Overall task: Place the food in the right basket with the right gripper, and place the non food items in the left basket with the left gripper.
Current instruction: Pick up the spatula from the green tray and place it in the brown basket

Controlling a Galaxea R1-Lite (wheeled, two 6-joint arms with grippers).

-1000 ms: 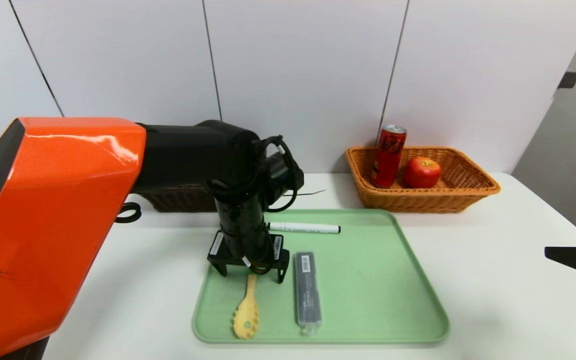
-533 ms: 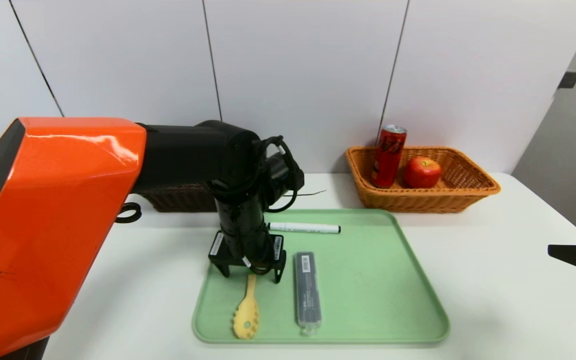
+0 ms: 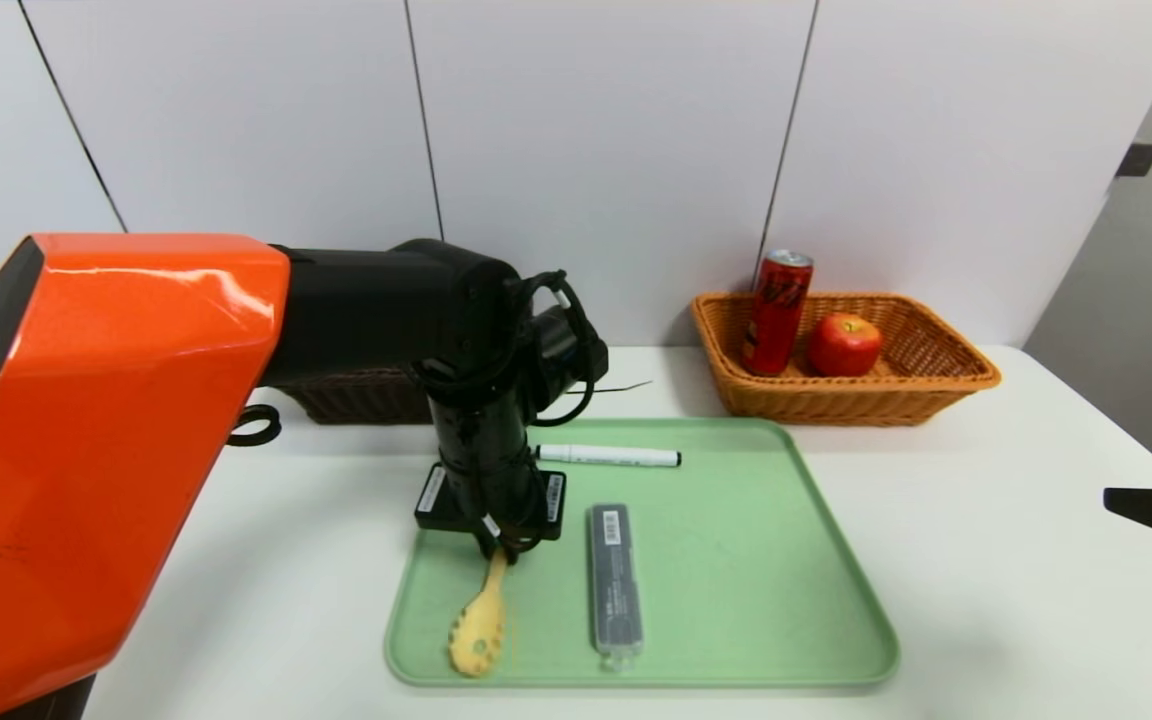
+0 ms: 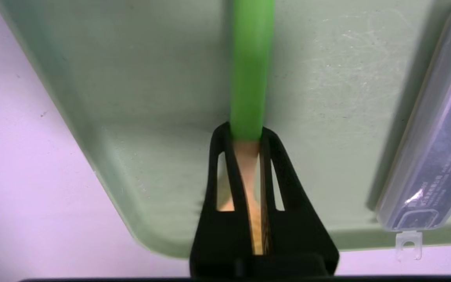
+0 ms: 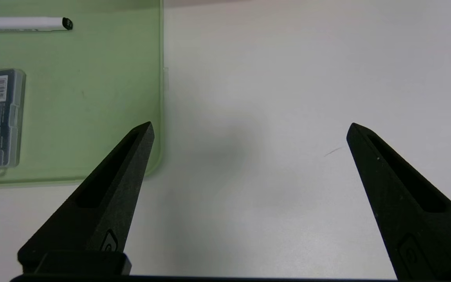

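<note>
step: our left gripper (image 3: pixel 492 545) clenched on yellow slotted plastic spoon (image 3: pixel 479 625) handle
next: we lift, carry to dark wicker left basket (image 3: pixel 361 395)
right gripper (image 5: pixel 249 133): parked, spread

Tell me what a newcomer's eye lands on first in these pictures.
The big orange left arm fills the left side, its left claw shut on the handle of a yellow slotted spoon at the near left of the green tray. Behind on the right, a red can and an apple sit in the wicker basket.
</note>
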